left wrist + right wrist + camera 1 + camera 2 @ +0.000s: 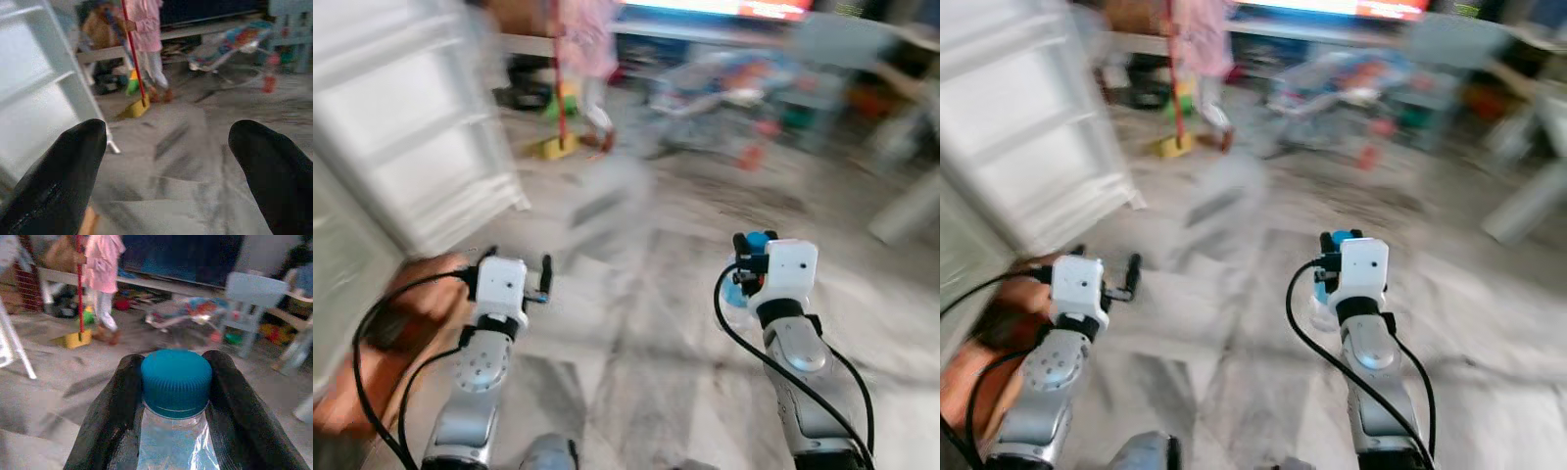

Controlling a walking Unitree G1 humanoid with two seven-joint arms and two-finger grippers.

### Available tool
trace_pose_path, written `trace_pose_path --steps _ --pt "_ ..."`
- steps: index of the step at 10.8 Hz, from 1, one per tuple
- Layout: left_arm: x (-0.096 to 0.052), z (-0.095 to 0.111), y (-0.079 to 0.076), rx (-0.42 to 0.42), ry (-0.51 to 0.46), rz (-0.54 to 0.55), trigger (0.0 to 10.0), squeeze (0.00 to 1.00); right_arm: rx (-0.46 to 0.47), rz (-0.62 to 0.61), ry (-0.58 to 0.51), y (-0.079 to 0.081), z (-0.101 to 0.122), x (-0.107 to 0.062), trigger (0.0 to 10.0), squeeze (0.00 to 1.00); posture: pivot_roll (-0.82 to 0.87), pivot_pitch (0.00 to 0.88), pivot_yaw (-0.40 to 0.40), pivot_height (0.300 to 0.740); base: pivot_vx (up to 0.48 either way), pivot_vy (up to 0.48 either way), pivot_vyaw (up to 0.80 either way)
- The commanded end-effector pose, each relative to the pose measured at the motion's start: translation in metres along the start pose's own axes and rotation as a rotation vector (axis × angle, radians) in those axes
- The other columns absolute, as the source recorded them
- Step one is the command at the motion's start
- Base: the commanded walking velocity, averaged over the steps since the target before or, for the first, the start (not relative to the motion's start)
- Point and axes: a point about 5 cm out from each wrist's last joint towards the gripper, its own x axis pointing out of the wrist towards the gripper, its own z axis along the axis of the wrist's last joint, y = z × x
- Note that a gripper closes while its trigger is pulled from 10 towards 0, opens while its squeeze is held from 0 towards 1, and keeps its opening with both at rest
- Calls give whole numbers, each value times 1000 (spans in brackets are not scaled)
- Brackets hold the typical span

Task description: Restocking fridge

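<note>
The right claw (176, 396) is clenched on a clear water bottle (175, 440) just below its blue cap (176, 379), the left claw (171, 161) hangs released over the marble floor (636, 343), and beyond stands a person in pink (146, 29) with a red-handled broom (134, 73).

— How many bottles do you count?
— Two: one clear bottle (175, 443), with one blue cap (176, 380), and one red bottle.
— And claws?
— Two: one left claw (168, 166) and one right claw (171, 396), each with two black fingers.
— Any people?
— One person (103, 264) in pink, at the far side of the room.
— Brooms?
— Two: one with a red handle (133, 54) and a yellow head, and one with a blue handle and a green and yellow head.
— Chairs?
— One pale blue chair (254, 291). The rest of the clutter is too blurred to count.
</note>
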Motion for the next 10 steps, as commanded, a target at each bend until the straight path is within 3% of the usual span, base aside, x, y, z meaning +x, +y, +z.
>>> trace_pose_path --steps 1,4,6,10 --pt "-5 -5 -1 -24 14 -15 10000 0 0 -5 -3 -1 -1 0 10000 0 144 64 -30 740 330 0 -644" --pt "-2 -2 -1 -23 -1 -17 10000 0 1 8 -11 1 2 0 10000 0 137 74 -34 740 350 0 -175" --pt "-5 -1 0 -17 -3 -5 10000 0 -11 -14 -27 -4 3 -10 10000 0 128 85 -38 740 371 0 0" --pt "-37 -26 36 62 75 91 10000 0 -31 -73 5 -28 -8 -38 10000 0 111 81 -35 740 0 0 0"
